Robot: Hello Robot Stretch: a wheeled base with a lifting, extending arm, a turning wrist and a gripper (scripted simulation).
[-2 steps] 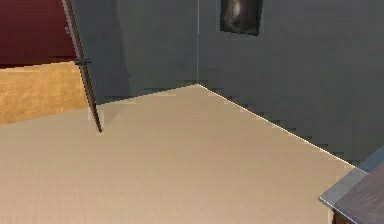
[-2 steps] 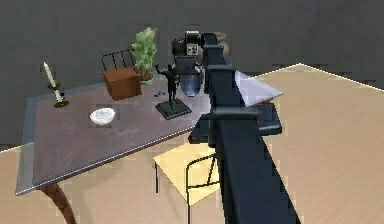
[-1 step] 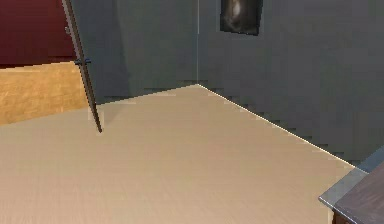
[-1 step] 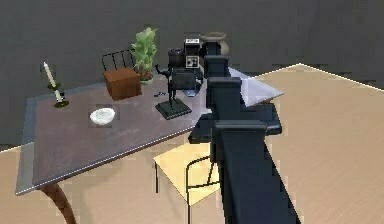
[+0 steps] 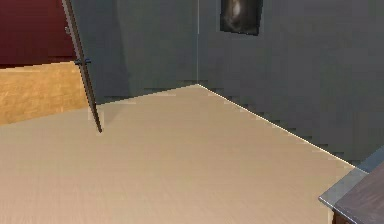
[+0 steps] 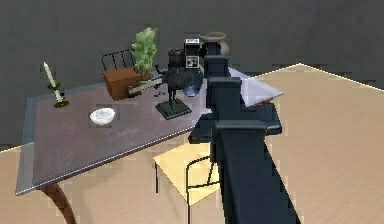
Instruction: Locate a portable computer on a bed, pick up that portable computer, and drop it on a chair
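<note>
A chair (image 6: 186, 168) with a tan seat and a thin dark frame stands tucked under the near edge of a grey table (image 6: 60, 150) in the arm side view. The dark arm (image 6: 245, 160) rises from the bottom edge and reaches out over the tabletop. Its gripper (image 6: 178, 70) lies among the things standing at the table's far side. I cannot tell whether it holds anything.
On the table stand a white candle (image 6: 48, 80), a white bowl (image 6: 100, 116), a brown box (image 6: 120, 80), a potted plant (image 6: 146, 48), a dark statuette (image 6: 172, 100) and a dark vase (image 6: 216, 42). The forward view has bare beige floor, a door edge (image 5: 86, 70), a wall picture (image 5: 240, 15) and a table corner (image 5: 360, 195).
</note>
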